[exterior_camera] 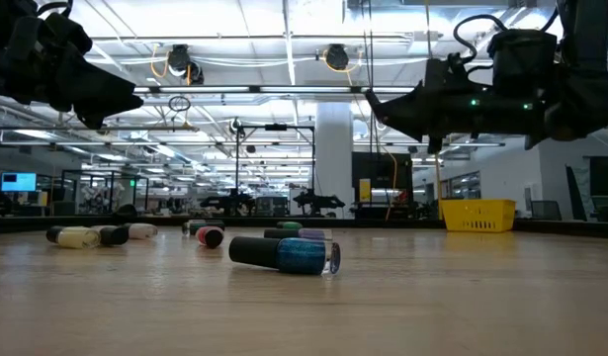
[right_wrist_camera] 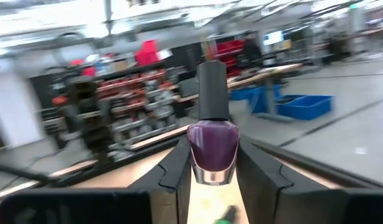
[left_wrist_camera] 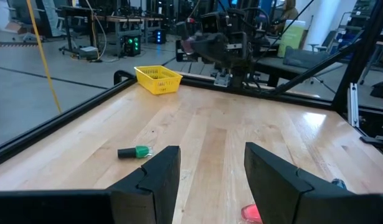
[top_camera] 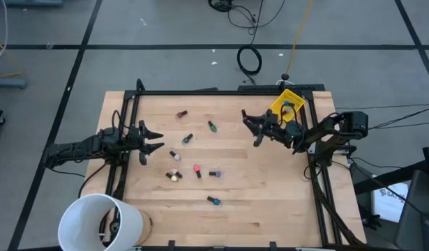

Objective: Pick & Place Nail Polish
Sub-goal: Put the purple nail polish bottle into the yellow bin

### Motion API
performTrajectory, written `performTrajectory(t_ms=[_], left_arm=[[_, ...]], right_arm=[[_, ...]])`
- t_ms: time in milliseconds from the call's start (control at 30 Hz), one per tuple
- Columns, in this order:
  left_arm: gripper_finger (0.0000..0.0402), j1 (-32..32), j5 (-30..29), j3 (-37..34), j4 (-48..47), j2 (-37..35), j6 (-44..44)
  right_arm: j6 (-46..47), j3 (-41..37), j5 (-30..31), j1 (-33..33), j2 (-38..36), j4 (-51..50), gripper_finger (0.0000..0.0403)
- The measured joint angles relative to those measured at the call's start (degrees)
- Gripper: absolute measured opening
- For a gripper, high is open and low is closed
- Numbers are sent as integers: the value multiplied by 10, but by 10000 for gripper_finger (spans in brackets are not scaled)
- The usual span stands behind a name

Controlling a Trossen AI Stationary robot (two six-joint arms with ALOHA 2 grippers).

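Nail polish bottles [top_camera: 197, 170] lie in the middle of the wooden table [top_camera: 270, 202], with bare wood all around them out to the black edge rail. The right gripper [right_wrist_camera: 213, 163] is up in the air near the yellow bin [top_camera: 287, 104] at the far right corner, pinching a purple bottle [right_wrist_camera: 213, 147]. The left gripper [top_camera: 150, 140] waits by the left edge with its fingers apart and nothing in them.

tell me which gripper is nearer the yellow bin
Right. The right gripper sits just beside the yellow bin; the left gripper is across the table.
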Motion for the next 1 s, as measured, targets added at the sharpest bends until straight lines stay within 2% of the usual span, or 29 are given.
performTrajectory(t_ms=[100,233,300,433,633,767,1000], left_arm=[[177,0,0,0,0,0,0],[177,0,0,0,0,0,0],[177,0,0,0,0,0,0],[177,0,0,0,0,0,0],[177,0,0,0,0,0,0],[177,0,0,0,0,0,0],[177,0,0,0,0,0,0]], right_arm=[[0,0,20,-1,0,0,92],[2,0,1,-5,0,0,90],[-2,0,-37,-6,0,0,90],[-6,2,-149,-15,0,0,90],[44,14,-335,-47,0,1,90],[86,21,-432,-65,0,1,90],[126,25,-494,-67,0,1,90]])
